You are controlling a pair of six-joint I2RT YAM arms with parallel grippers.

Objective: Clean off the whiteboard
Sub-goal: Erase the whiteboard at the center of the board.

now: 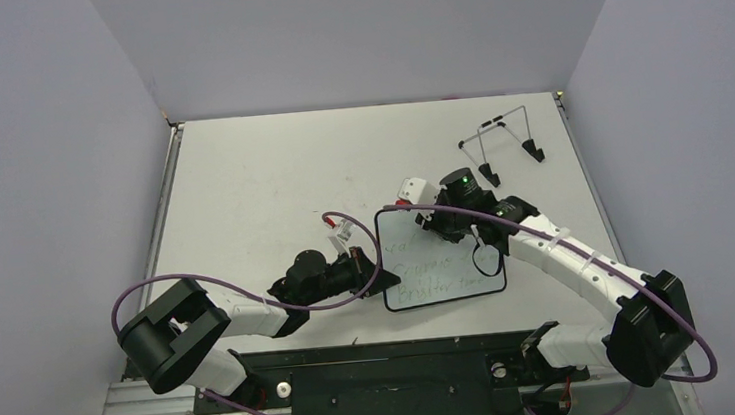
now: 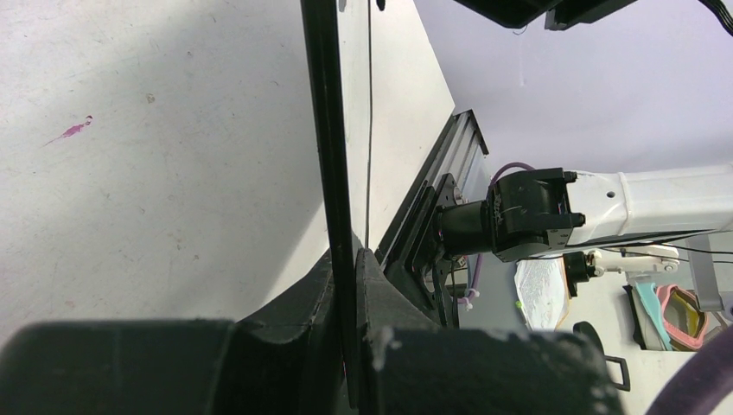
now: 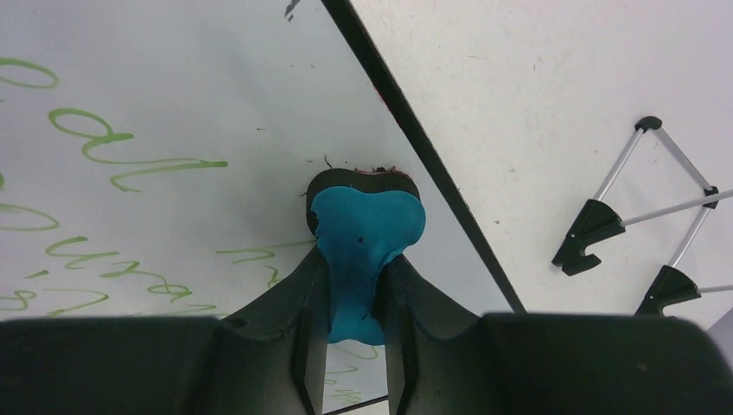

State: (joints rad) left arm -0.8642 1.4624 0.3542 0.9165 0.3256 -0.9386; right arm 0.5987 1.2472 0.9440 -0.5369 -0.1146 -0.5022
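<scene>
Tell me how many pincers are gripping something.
2. The left pincer clamps the whiteboard at its left edge; the right pincer holds a blue eraser against it.

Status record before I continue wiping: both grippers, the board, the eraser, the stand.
left gripper: shut on the left edge of the whiteboard
right gripper: shut on the blue eraser
blue eraser: against the board surface, near its rim
green writing: covers much of the board
wire stand: on the table, apart, far right
</scene>
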